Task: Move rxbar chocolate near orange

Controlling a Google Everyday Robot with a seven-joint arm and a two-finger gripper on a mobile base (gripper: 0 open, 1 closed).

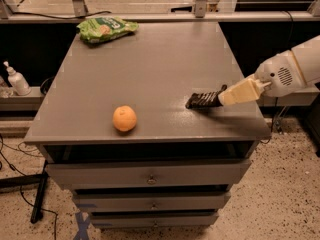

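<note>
The rxbar chocolate [202,99], a narrow black glossy bar, is held at its right end by my gripper [224,95], just above the grey tabletop [150,64] near its front right. The gripper's cream fingers [240,90] are shut on the bar, and the white arm comes in from the right. The orange [124,118] sits on the table near the front edge, left of centre, well to the left of the bar.
A green crinkly snack bag [106,28] lies at the table's back left. The table stands over a drawer cabinet [150,179]. A white pump bottle [15,79] stands on a low shelf at the left. Metal rails run behind the table.
</note>
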